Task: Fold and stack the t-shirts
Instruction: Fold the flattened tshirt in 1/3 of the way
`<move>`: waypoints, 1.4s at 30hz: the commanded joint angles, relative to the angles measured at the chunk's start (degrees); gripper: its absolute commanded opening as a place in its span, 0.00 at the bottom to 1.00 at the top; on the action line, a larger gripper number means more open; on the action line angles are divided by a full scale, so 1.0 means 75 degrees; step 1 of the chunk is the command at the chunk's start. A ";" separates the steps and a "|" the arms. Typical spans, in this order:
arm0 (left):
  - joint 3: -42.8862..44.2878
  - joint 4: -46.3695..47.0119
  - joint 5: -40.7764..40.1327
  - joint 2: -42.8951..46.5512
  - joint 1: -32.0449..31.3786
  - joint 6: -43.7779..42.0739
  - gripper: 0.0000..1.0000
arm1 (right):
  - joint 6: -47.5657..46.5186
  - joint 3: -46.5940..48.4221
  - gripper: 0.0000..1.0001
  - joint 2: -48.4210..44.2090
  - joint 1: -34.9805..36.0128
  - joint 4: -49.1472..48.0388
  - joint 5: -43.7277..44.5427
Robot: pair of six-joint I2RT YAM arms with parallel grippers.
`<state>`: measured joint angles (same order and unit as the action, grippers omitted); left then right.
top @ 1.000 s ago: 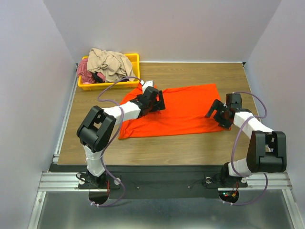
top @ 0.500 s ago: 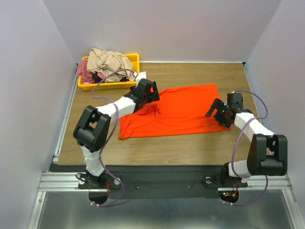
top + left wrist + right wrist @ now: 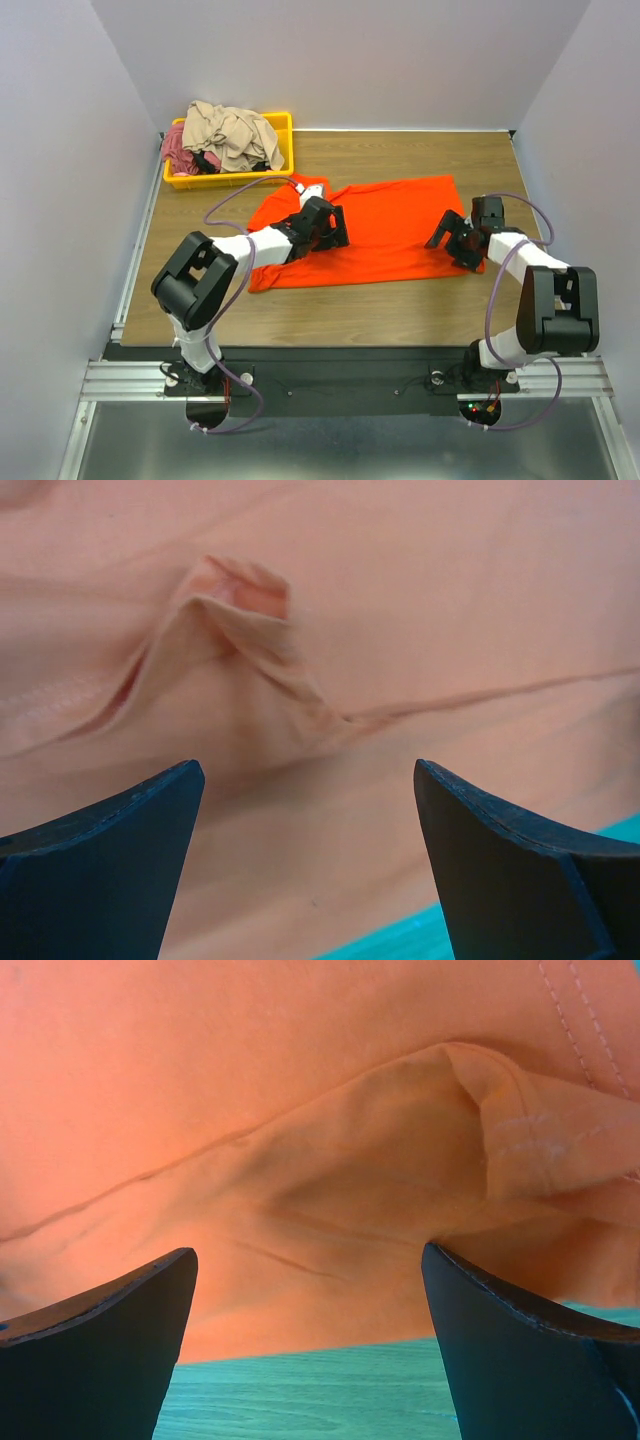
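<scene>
Top external view: an orange t-shirt (image 3: 390, 235) lies spread on the wooden table (image 3: 400, 310), with bare wood past its near and right edges and a yellow bin (image 3: 228, 180) beyond its far left corner. Since half a second ago, the left gripper (image 3: 325, 225) has moved from that corner inward over the shirt. It and the right gripper (image 3: 452, 240), at the shirt's right hem, gape wide, holding nothing, seemingly just above the cloth.

I see a brown wooden table (image 3: 400, 300) carrying a spread-out orange t-shirt (image 3: 390, 235) mid-surface and a yellow plastic bin (image 3: 288, 140) (heaped with crumpled clothes (image 3: 232, 132)) at its far left corner.
</scene>
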<state>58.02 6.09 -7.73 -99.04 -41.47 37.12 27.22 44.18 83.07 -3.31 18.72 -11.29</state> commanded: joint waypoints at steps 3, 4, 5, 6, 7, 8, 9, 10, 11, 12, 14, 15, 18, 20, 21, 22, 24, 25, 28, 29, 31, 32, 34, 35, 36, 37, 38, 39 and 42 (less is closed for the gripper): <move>0.0502 -0.0015 -0.0551 -0.0235 0.0268 -0.0156 0.99 | -0.0020 0.0109 1.00 0.0233 0.0067 -0.0328 -0.0053; 0.0549 -0.0015 -0.0714 -0.0328 0.0303 -0.0157 0.98 | -0.0032 0.0109 1.00 0.0268 0.0067 -0.0316 -0.0007; 0.0572 -0.0015 -0.0727 -0.0329 0.0361 -0.0169 0.99 | -0.0032 0.0109 1.00 0.0280 0.0067 -0.0316 0.0005; 0.0619 -0.0003 -0.0728 -0.0468 0.0420 -0.0227 0.99 | -0.0044 0.0109 1.00 0.0268 0.0067 -0.0316 0.0040; 0.0689 -0.0015 -0.0739 -0.0551 0.0525 -0.0227 0.98 | -0.0032 0.0109 1.00 0.0245 0.0067 -0.0316 0.0040; 0.0748 -0.0015 -0.0716 -0.0726 0.0572 -0.0297 0.98 | -0.0032 0.0086 1.00 0.0233 0.0067 -0.0316 0.0040; 0.0806 -0.0026 -0.0716 -0.0809 0.0619 -0.0298 0.98 | -0.0044 0.0085 1.00 0.0210 0.0067 -0.0305 0.0040; 0.0958 -0.0038 -0.0623 -0.0879 0.0701 -0.0414 0.98 | -0.0044 0.0074 1.00 0.0175 0.0067 -0.0305 0.0075; 0.1029 -0.0038 -0.0611 -0.1031 0.0713 -0.0484 0.98 | -0.0055 0.0062 1.00 0.0140 0.0067 -0.0305 0.0087; 0.1111 -0.0050 -0.0668 -0.1090 0.0725 -0.0531 0.98 | -0.0067 0.0062 1.00 0.0128 0.0067 -0.0305 0.0110; 0.1404 -0.0062 -0.0856 -0.1173 0.0807 -0.0626 0.98 | -0.0067 0.0050 1.00 0.0127 0.0067 -0.0305 0.0157; 0.1509 -0.0027 -0.0938 -0.1219 0.0842 -0.0626 0.98 | -0.0067 0.0050 1.00 0.0151 0.0067 -0.0305 0.0169; 0.1954 0.0183 -0.1044 -0.1290 0.0948 -0.0801 0.98 | -0.0079 0.0062 1.00 0.0233 0.0067 -0.0305 0.0146; 0.2224 0.0348 -0.1079 -0.1325 0.0959 -0.1000 0.99 | -0.0102 0.0074 1.00 0.0233 0.0067 -0.0293 0.0134; 0.2341 0.0395 -0.1079 -0.1337 0.0971 -0.1059 0.99 | -0.0126 0.0074 1.00 0.0187 0.0067 -0.0293 0.0134; 0.2551 0.0384 -0.1149 -0.1372 0.0971 -0.1129 0.98 | -0.0137 0.0074 1.00 0.0151 0.0067 -0.0293 0.0157; 0.2682 0.0407 -0.1254 -0.1326 0.0971 -0.1293 0.99 | -0.0149 0.0109 1.00 0.0081 0.0067 -0.0281 0.0181; 0.2798 0.0384 -0.1371 -0.1302 0.0971 -0.1340 0.98 | -0.0149 0.0109 1.00 -0.0001 0.0067 -0.0270 0.0181; 0.2428 0.0196 -0.1326 -0.0846 0.0971 -0.1341 0.98 | -0.0184 0.0109 1.00 -0.0118 0.0067 -0.0258 0.0193; 0.2169 0.0289 -0.1244 -0.0439 0.0960 -0.1224 0.98 | -0.0196 0.0097 1.00 -0.0153 0.0067 -0.0246 0.0216; 0.1293 0.0453 -0.0893 -0.0050 0.0925 -0.1025 0.98 | -0.0196 0.0097 1.00 -0.0142 0.0067 -0.0246 0.0216; 0.1032 0.0477 -0.0776 0.0103 0.0901 -0.0920 0.98 | -0.0196 0.0086 1.00 -0.0119 0.0067 -0.0246 0.0216; 0.0366 0.0629 -0.0518 0.0455 0.0819 -0.0628 0.99 | -0.0196 0.0097 1.00 -0.0072 0.0067 -0.0246 0.0193; 0.0176 0.0688 -0.0447 0.0514 0.0703 -0.0579 0.99 | -0.0196 0.0097 1.00 -0.0049 0.0067 -0.0246 0.0193; 0.0023 0.0839 -0.0377 0.0607 0.0644 -0.0544 0.99 | -0.0208 0.0086 1.00 -0.0013 0.0067 -0.0246 0.0193; -0.0199 0.0945 -0.0202 0.0608 0.0597 -0.0555 0.99 | -0.0208 0.0074 1.00 0.0010 0.0067 -0.0246 0.0204; -0.0247 0.1085 -0.0026 0.0550 0.0608 -0.0648 0.98 | -0.0231 0.0074 1.00 0.0045 0.0067 -0.0246 0.0204; -0.0236 0.1156 0.0010 0.0469 0.0608 -0.0684 0.99 | -0.0231 0.0062 1.00 0.0092 0.0067 -0.0246 0.0216; 0.0220 0.0724 -0.0188 0.0035 0.0608 -0.0802 0.98 | -0.0208 0.0027 1.00 0.0139 0.0067 -0.0246 0.0275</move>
<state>57.01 10.41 -9.76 -97.32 -36.71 31.59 26.55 44.21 83.79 -3.29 17.61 -10.33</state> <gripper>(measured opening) 0.985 0.998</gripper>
